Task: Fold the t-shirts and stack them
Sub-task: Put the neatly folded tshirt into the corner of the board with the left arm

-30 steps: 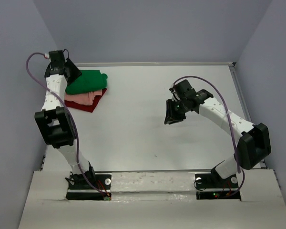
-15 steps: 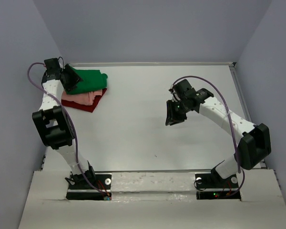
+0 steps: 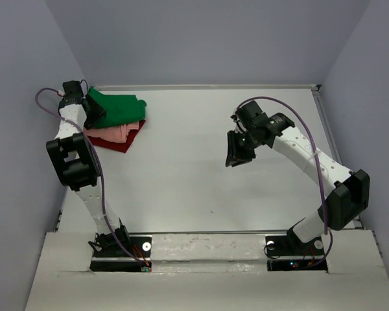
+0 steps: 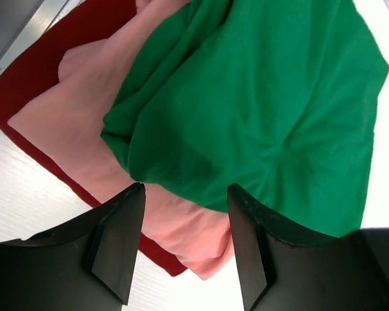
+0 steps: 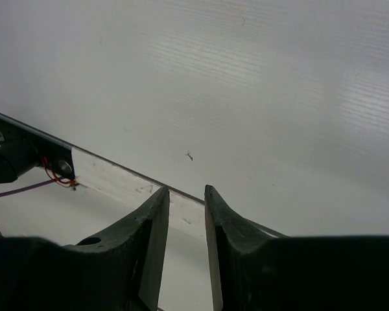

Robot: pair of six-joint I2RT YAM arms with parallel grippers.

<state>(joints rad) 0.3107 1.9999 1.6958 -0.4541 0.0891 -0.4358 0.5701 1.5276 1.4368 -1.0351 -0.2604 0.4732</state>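
Three folded t-shirts lie stacked at the table's far left: the bright green one (image 3: 122,109) on top, the salmon-pink one (image 3: 111,133) under it, the dark red one (image 3: 122,145) at the bottom. My left gripper (image 3: 93,111) hovers at the stack's left edge, open and holding nothing. Its wrist view shows the green shirt (image 4: 266,110), the pink shirt (image 4: 78,123) and the red shirt (image 4: 58,52) past the left gripper (image 4: 185,246). Over the table's middle, my right gripper (image 3: 236,152) hangs with a narrow gap between its fingers and nothing in it (image 5: 187,240).
A raised rail (image 3: 201,87) borders the table at the back, and another rail (image 3: 325,123) runs along the right. Grey-blue walls stand close on three sides. The table's near edge strip (image 5: 117,181) and a small dark speck (image 5: 189,155) show in the right wrist view.
My left wrist has come down lower at the green shirt's edge and its jaws have spread slightly. The right arm's elbow has shifted a little; its gripper stays about where it was.
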